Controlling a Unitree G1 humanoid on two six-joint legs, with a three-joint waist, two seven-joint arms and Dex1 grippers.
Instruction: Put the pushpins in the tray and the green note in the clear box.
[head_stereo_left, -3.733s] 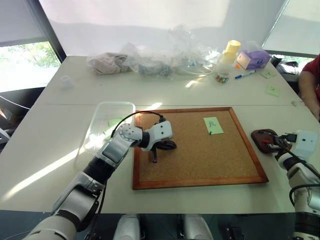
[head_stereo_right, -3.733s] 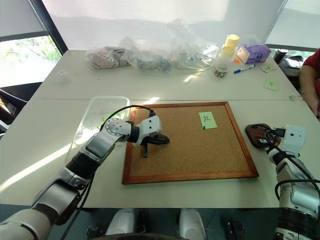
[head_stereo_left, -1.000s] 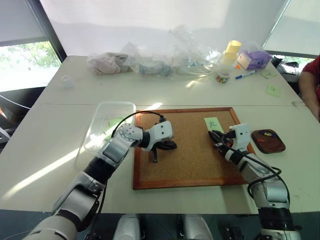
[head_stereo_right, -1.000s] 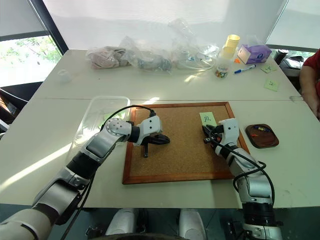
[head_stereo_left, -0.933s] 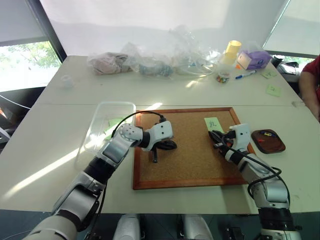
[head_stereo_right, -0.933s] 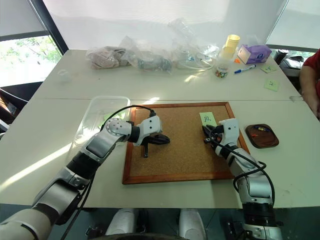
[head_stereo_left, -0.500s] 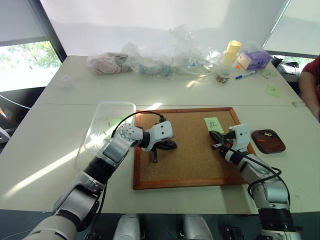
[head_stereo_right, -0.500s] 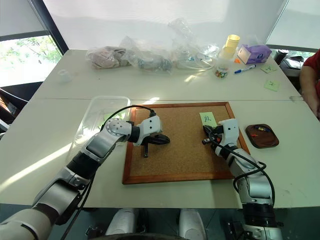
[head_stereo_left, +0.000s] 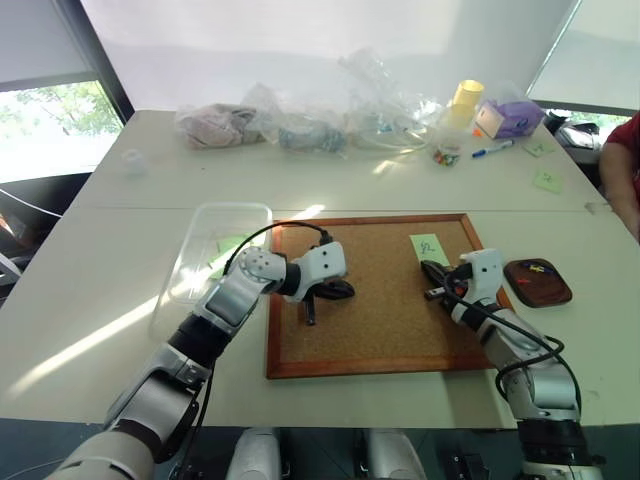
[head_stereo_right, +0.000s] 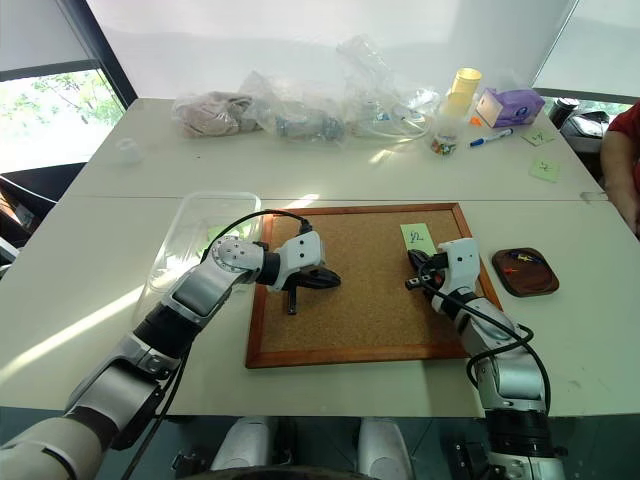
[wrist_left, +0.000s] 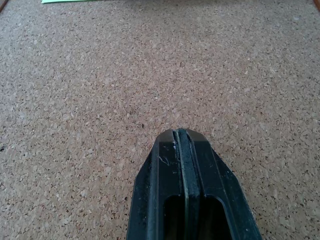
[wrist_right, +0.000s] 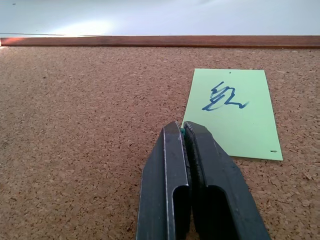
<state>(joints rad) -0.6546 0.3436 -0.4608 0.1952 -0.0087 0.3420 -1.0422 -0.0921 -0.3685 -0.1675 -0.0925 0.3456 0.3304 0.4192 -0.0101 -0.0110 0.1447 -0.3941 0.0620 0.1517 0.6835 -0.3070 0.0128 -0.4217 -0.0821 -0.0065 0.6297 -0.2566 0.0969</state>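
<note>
On the white desk (head_stereo_left: 120, 250) a wood-framed corkboard (head_stereo_left: 390, 300) lay near the front edge, with a clear box to its left and a tray to its right and a strip of open surface between it and the clutter along the far side. The left arm reached in from the near left, bent at the elbow, its wrist turned so that the left gripper (head_stereo_left: 338, 291) pointed rightward and slightly down over the left half of the board; its fingers (wrist_left: 182, 165) were pressed flat together with nothing between them. The right arm came up from the near right, and the right gripper (head_stereo_right: 412, 270) lay low and level over the right part of the board, aimed at the far side; its fingers (wrist_right: 172, 165) were closed, with a speck of green showing at the tips, too small to say whether it was a pin.

One clear box (head_stereo_left: 205, 250) sat just left of the board's far-left corner, a pale green slip inside it. One green note (wrist_right: 232, 112) lay flat on the board near its far-right corner, just beyond the right fingertips. One tray (head_stereo_left: 537, 281), dark brown, rested on the desk just right of the board, holding a few pushpins (head_stereo_left: 537, 268), red and yellow among them. Two more green notes (head_stereo_left: 545, 180) lay at the far right.
</note>
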